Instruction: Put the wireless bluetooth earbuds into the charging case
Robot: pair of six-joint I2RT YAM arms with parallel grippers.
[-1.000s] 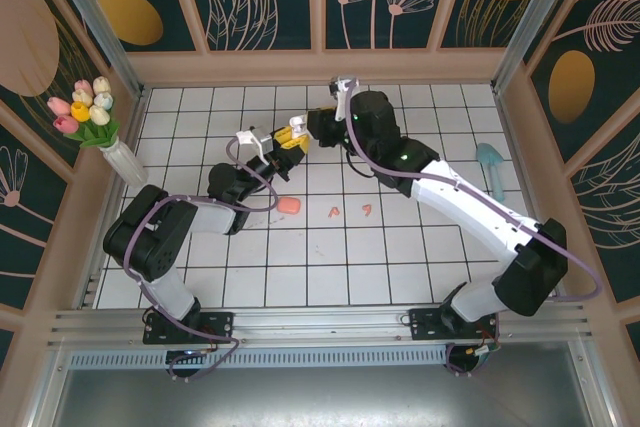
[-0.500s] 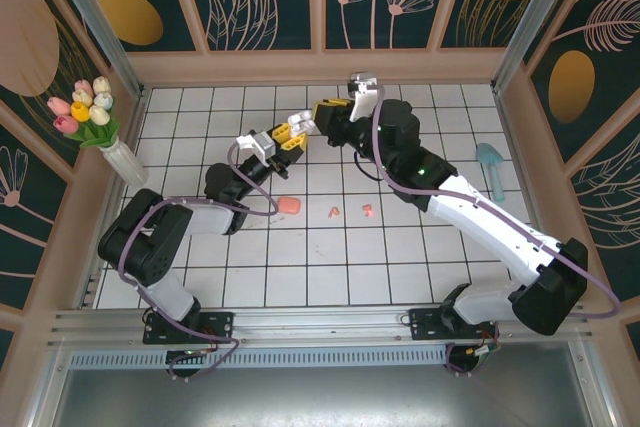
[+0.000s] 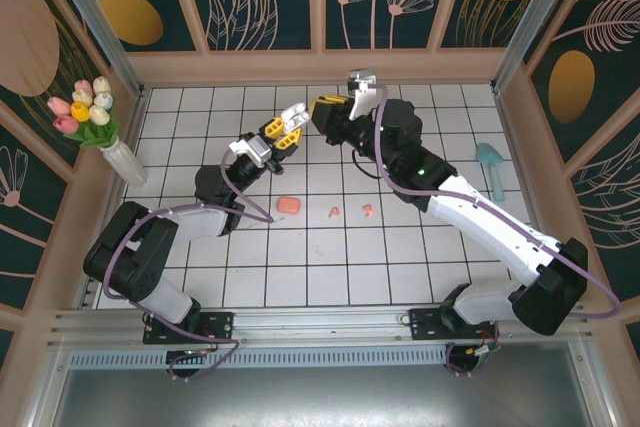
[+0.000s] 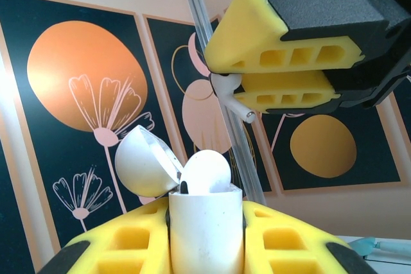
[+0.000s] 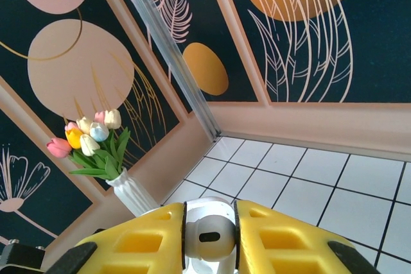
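Left wrist view: one white earbud (image 4: 225,88) hangs pinched between the yellow fingers (image 4: 289,91) of the right gripper (image 3: 320,110), its stem slanting down, just above the white charging case (image 4: 205,235). That case stands upright with its lid (image 4: 142,162) swung open and a second white earbud (image 4: 205,171) seated inside, clamped tight in the left gripper (image 3: 282,131). On the tiled floor (image 3: 400,247) below lie a salmon-pink case (image 3: 288,205), one salmon-pink earbud (image 3: 335,212) and another salmon-pink earbud (image 3: 368,211), each apart.
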